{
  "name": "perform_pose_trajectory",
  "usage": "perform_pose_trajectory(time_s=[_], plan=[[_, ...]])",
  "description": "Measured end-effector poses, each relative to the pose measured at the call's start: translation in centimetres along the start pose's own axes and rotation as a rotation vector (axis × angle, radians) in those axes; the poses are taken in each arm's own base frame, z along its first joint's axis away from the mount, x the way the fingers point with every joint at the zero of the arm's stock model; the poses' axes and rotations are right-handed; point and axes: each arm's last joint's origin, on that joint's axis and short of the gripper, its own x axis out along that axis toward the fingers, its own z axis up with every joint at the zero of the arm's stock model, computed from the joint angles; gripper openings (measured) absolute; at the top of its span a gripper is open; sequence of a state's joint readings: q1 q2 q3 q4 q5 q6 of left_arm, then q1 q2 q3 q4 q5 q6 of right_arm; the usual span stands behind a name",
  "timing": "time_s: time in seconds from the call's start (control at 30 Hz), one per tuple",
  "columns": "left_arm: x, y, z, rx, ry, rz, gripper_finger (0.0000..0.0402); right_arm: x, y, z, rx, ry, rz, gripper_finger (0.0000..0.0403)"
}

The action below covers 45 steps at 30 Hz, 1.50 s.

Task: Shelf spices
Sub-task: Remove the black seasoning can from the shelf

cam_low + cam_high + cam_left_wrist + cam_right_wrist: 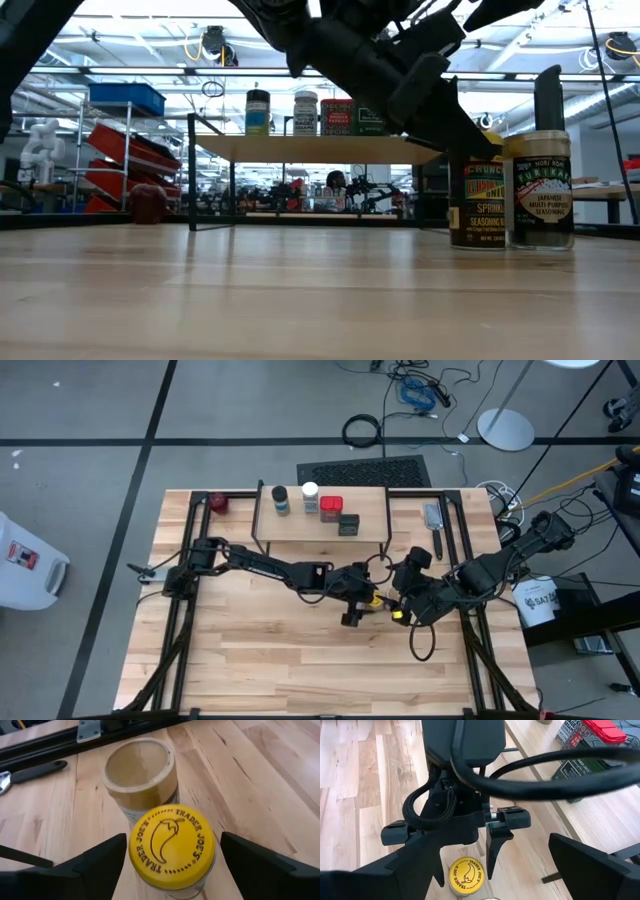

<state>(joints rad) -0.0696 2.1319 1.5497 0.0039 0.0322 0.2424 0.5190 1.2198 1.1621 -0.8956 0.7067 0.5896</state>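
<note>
Round yellow-lidded jar [172, 847] btwn spread dark left fingers [100, 862], tan-topped jar [141, 770] adjacent.

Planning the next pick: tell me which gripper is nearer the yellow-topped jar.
Left. The left gripper straddles the yellow-topped jar, one open finger either side. The right gripper is open too, well above the jar, not around it.
</note>
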Motion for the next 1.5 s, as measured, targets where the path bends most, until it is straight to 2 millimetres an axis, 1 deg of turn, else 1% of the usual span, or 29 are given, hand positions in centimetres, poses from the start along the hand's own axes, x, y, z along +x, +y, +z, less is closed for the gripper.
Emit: perform_pose_trajectory(time_s=[0.1, 0.2, 0.37, 0.57, 0.7, 0.8, 0.9, 1.03, 1.17, 1.27, 1.33, 1.4, 1.5], plan=[[-0.2, 0.1, 0.5, 0.000, -0.002, 0.000, 0.0340, 0.0, 0.0, 0.0, -0.001, 0.000, 0.000, 0.0359], [-1.1, 0.3, 0.9, -0.002, 0.033, -0.002, 0.0341, -0.1, -0.1, 0.0, -0.005, -0.003, 0.001, 0.0359], [-4.0, 1.2, 2.0, -0.005, 0.124, 0.042, 0.0341, -1.2, -0.7, 0.3, 0.022, -0.045, 0.014, 0.0359], [-7.6, 1.9, 3.0, 0.001, 0.204, 0.100, 0.0341, -2.9, -0.8, 1.1, 0.050, -0.183, 0.029, 0.0359], [-10.7, 2.3, 3.8, 0.027, 0.264, 0.183, 0.0341, -2.8, -0.5, 1.0, 0.064, -0.198, 0.015, 0.0359], [-13.7, 2.5, 4.6, 0.044, 0.292, 0.241, 0.0341, -1.7, 0.2, 0.2, 0.055, -0.169, -0.003, 0.0359], [-16.8, 3.0, 5.4, 0.045, 0.294, 0.312, 0.0341, -0.6, 0.5, -0.5, 0.004, -0.138, -0.031, 0.0359], [-21.3, 4.0, 6.2, 0.044, 0.278, 0.419, 0.0341, 0.2, 0.5, -0.6, -0.021, -0.125, -0.061, 0.0359], [-25.2, 5.2, 6.7, 0.088, 0.273, 0.580, 0.0341, 0.5, 0.3, -0.3, -0.014, -0.131, -0.073, 0.0359], [-27.5, 5.7, 6.8, 0.113, 0.274, 0.647, 0.0341, 0.6, 0.2, -0.2, -0.008, -0.134, -0.076, 0.0359], [-28.4, 5.6, 7.0, 0.110, 0.256, 0.657, 0.0341, 0.6, 0.2, -0.2, -0.009, -0.134, -0.076, 0.0359], [-29.0, 5.4, 7.0, 0.096, 0.248, 0.655, 0.0341, 0.7, 0.2, -0.1, -0.009, -0.142, -0.090, 0.0359], [-29.6, 5.1, 6.4, 0.020, 0.274, 0.643, 0.0341, 0.8, -0.2, 0.2, -0.023, -0.177, -0.161, 0.0359]])
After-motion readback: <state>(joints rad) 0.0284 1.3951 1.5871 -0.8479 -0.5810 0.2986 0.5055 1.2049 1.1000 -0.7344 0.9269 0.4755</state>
